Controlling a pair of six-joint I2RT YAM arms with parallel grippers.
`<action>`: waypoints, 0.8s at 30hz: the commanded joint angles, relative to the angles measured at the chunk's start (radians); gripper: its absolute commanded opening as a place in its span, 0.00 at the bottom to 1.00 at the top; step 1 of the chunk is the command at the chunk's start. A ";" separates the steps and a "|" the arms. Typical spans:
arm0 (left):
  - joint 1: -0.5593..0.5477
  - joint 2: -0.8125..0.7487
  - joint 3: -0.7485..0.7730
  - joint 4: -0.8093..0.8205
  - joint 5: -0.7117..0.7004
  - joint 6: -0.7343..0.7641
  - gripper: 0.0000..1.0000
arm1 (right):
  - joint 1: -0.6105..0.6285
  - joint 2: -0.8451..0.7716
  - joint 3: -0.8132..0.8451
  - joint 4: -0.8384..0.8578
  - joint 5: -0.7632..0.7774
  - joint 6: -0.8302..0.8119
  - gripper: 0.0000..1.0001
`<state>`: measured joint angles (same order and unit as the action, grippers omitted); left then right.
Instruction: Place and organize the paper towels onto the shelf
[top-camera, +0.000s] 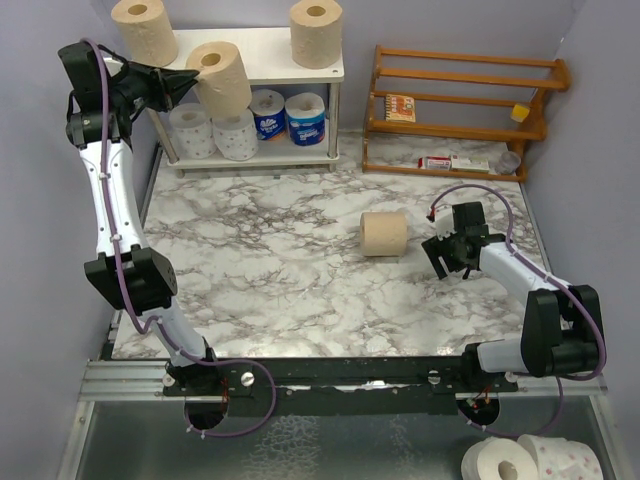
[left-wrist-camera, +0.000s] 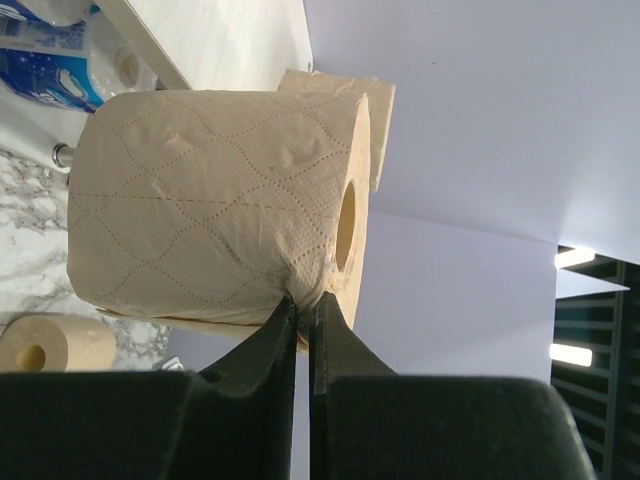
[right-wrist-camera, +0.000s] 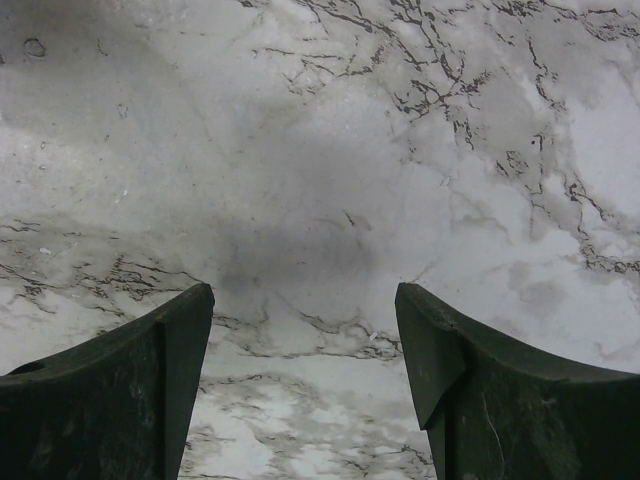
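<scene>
While the L arm is stretched up to the shelf (top-camera: 270, 58), the left gripper (top-camera: 190, 82) is pinched tight on the rim of a tan roll (top-camera: 222, 80). In the L wrist cam the fingertips (left-wrist-camera: 290, 315) are nearly together, w/ only the roll's paper wall squeezed between them, just under the hollow core. That held roll (left-wrist-camera: 210, 235) sits tilted at the front-left of the top board; I can't tell whether it's touching the board or hanging just above it.

Two more tan rolls stand upright on the top board: one at the far-left corner (top-camera: 145, 30), one at the right end (top-camera: 316, 32). On the lower tier I see two white dotted rolls (top-camera: 192, 130) (top-camera: 236, 135) at left, w/ two blue-wrapped rolls (top-camera: 268, 114) (top-camera: 306, 118) just beside them.

A fourth tan roll (top-camera: 384, 234) lies on its side on the marble table (top-camera: 280, 270), right of center, well apart from the shelf. The right gripper (top-camera: 447, 255) is low over the table near that roll but not touching it. Its jaws stand wide apart, and the R wrist cam shows only marble between them (right-wrist-camera: 305, 300).

An orange-brown wooden rack (top-camera: 460, 100) is at back right, beside the shelf.
</scene>
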<state>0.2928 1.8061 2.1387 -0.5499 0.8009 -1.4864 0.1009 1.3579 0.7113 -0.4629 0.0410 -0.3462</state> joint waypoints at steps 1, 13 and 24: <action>0.008 -0.059 0.053 0.056 0.025 -0.125 0.00 | -0.001 0.004 -0.009 0.022 0.028 -0.008 0.75; 0.014 0.059 0.262 0.094 -0.245 0.026 0.00 | -0.001 0.014 -0.006 0.020 0.029 -0.008 0.75; -0.019 0.146 0.190 0.206 -0.328 0.080 0.00 | -0.001 0.018 -0.006 0.019 0.033 -0.007 0.75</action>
<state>0.2913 1.9423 2.3615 -0.4358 0.5434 -1.4166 0.1009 1.3689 0.7113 -0.4633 0.0486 -0.3462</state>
